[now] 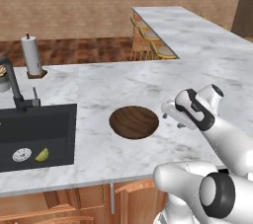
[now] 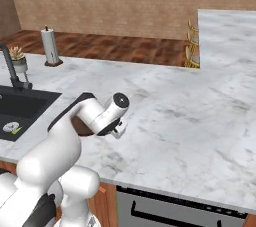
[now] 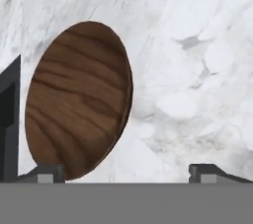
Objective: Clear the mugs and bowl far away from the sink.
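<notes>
Right now the bowl (image 1: 134, 122) sits upright on the marble tabletop (image 1: 99, 94), a little to the right of the black sink (image 1: 37, 136). Something small and green (image 1: 42, 155), perhaps a lime wedge, lies in the basin beside the drain (image 1: 21, 155). Above the tabletop just right of the bowl, the fingers (image 3: 201, 173) stand wide apart, holding nothing.

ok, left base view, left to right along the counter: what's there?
Small potted plant at the left edge → tall black faucet → white paper towel roll on its stand → matte black sink basin → wide dark brown wood-grain bowl → the arm's open gripper.
</notes>
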Tool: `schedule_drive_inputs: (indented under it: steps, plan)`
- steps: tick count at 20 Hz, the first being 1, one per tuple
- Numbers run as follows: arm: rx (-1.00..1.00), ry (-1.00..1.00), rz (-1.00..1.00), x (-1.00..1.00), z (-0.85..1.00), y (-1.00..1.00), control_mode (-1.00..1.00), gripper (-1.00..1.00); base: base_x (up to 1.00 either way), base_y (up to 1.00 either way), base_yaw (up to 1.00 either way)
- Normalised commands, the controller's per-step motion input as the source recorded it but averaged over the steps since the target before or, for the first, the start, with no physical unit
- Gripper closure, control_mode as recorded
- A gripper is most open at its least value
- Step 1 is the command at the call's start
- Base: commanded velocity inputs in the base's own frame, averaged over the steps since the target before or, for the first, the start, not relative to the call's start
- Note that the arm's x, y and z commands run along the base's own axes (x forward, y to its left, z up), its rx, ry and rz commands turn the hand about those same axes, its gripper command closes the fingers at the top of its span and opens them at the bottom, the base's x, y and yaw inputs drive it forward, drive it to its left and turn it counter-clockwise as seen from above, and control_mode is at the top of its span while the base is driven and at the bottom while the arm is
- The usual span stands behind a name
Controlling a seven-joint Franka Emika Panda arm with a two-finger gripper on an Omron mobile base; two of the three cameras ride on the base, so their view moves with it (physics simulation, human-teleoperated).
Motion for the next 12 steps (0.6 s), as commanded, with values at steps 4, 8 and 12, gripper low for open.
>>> schedule_drive_inputs:
  steps: [4,8,12]
  plan:
    - [0.0,0.0,-0.06,0.12,-0.16,0.11,-1.0,-1.0,0.0,0.0,0.0]
    - [0.0,0.0,-0.07,0.22,-0.19,0.16,-1.0,-1.0,0.0,0.0,0.0]
    - [0.0,0.0,-0.06,0.2,-0.2,0.13,-1.0,-1.0,0.0,0.0,0.0]
